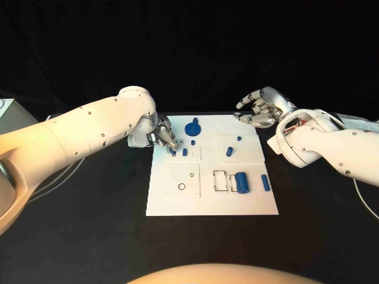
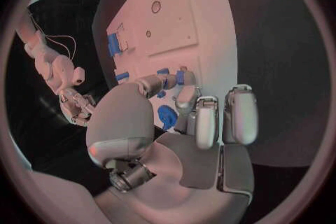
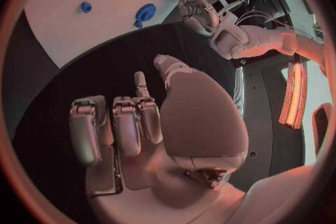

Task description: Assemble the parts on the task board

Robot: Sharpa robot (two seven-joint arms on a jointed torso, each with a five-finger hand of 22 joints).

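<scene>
The white rectangular task board lies in the middle of the black surface, carrying small blue plastic parts: a round blue knob-shaped part at its far edge, a short blue peg further right, and blue cylinders near its right side. The left hand rests over the board's far left corner, fingertips at a small blue pin; whether it grips it I cannot tell. The right hand hovers beyond the board's far right corner, fingers curled loosely, holding nothing.

the left hand reaches over the task board, fingertips among small blue parts.
</scene>
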